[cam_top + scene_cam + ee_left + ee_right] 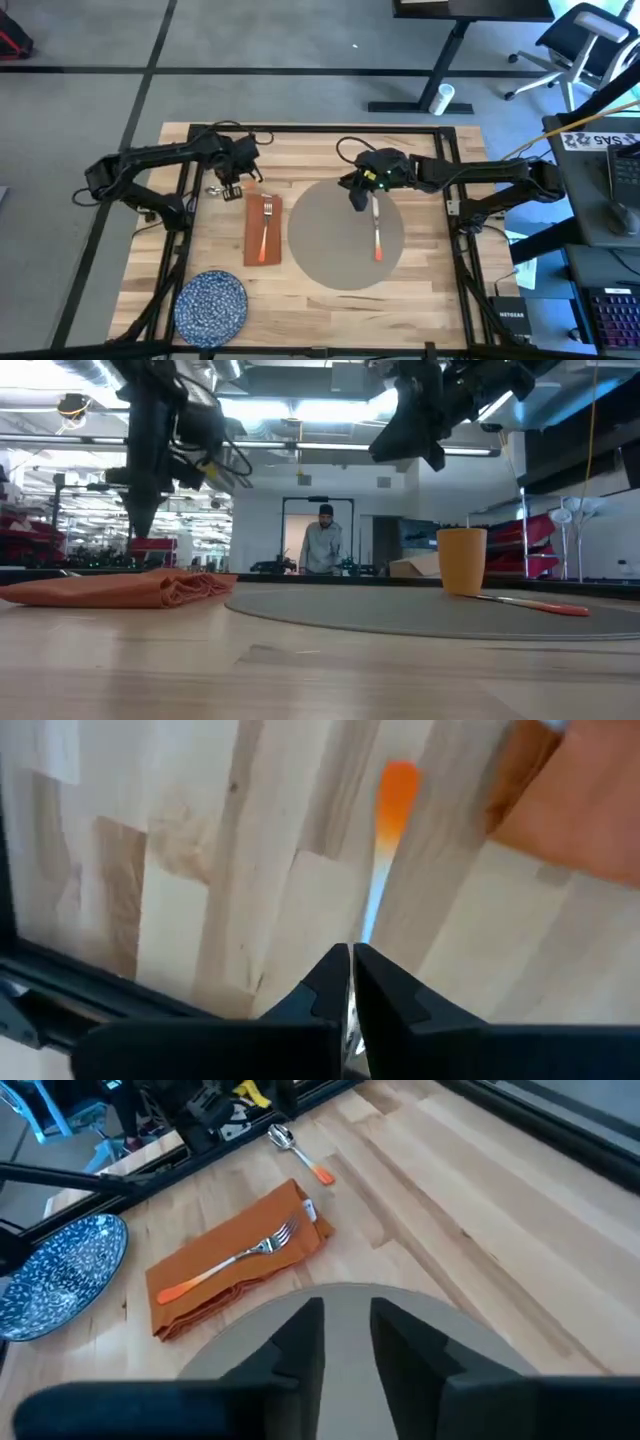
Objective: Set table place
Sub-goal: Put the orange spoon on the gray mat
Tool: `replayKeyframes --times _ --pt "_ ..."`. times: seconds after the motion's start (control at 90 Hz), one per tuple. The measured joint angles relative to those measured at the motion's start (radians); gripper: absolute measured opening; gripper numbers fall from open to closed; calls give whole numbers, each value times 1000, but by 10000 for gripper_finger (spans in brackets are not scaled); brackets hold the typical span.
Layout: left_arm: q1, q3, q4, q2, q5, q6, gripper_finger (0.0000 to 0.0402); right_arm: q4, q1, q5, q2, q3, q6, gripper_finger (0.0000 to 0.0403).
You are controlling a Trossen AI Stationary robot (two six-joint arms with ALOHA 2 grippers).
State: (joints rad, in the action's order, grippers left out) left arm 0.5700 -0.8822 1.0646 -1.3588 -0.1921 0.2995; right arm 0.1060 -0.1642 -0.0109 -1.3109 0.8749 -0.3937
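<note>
where the right tool point(357, 196) hovers, the place point(330, 250) just beneath

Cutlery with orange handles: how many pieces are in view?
3. A fork lies on the napkin, a knife on the placemat, and a spoon on the bare table near the napkin. None seems hidden.

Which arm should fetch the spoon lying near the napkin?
Left. The left gripper hovers right over the spoon beside the napkin. The right gripper is over the placemat, farther away.
</note>
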Motion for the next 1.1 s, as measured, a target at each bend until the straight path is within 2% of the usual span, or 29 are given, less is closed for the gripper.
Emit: replayKeyframes --times 0.233,0.556,0.933,1.1 --pt "23 0 -16 -66 33 123 65 -1 0 0 0 0 -2 74" --pt "22 24 -89 -181 52 145 110 0 0 -1 0 0 -2 74" --pt "53 76 -161 -298 60 122 112 -1 0 -9 0 0 -3 74" --pt "54 72 -158 -287 35 137 68 -1 0 -9 0 0 -2 74"
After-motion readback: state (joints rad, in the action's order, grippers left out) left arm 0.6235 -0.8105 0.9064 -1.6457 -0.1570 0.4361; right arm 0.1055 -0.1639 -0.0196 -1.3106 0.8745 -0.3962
